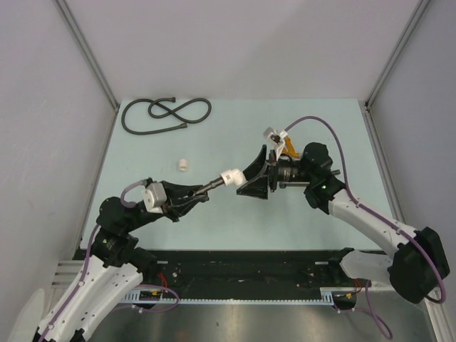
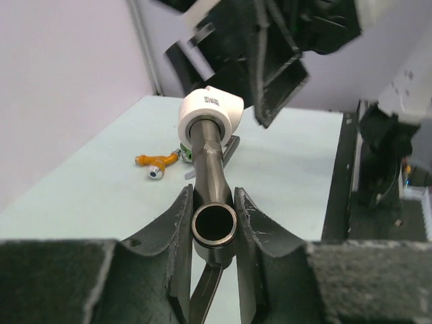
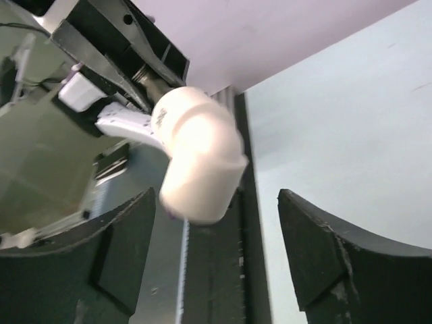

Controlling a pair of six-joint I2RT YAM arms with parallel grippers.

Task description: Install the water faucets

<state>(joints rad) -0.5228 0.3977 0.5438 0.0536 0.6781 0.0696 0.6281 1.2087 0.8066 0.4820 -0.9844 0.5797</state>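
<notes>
Dark grey metal faucet (image 2: 210, 158) with white plastic fitting (image 2: 209, 111) sat pinched in the left end effector (image 2: 213, 197). Right end effector (image 3: 216, 202), at its three o'clock, stood spread.

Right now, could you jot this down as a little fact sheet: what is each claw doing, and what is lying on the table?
left gripper: closed on the long-pipe faucet, pipe aimed at the other arm
pipe's far end: carries a white elbow fitting
right gripper: open, fingers on either side of that fitting, not touching it
on the table: coiled black hose at the far left; loose white fitting; small orange-handled part
</notes>
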